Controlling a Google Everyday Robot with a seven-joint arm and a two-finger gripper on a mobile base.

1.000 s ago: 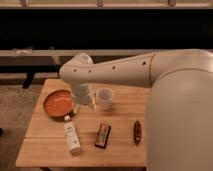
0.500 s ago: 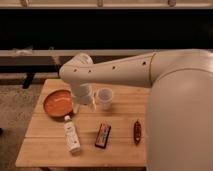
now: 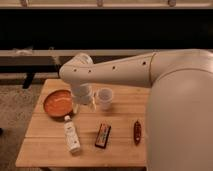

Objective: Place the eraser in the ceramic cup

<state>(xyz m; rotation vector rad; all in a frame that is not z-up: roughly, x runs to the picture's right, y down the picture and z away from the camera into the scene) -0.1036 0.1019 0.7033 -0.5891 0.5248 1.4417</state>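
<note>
The gripper [image 3: 84,106], fingers apart and empty, hangs just left of the ceramic cup [image 3: 105,98]; the eraser [image 3: 103,135] lies on the table [image 3: 120,152].

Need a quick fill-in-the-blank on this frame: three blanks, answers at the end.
1. The gripper hangs between the cup and the ____ plate.
2. The eraser lies on the table, between the bottle and the pointed brown object; it is not yet in the ____.
3. The bottle lies on its ____.

Missing words: orange; cup; side.
</note>
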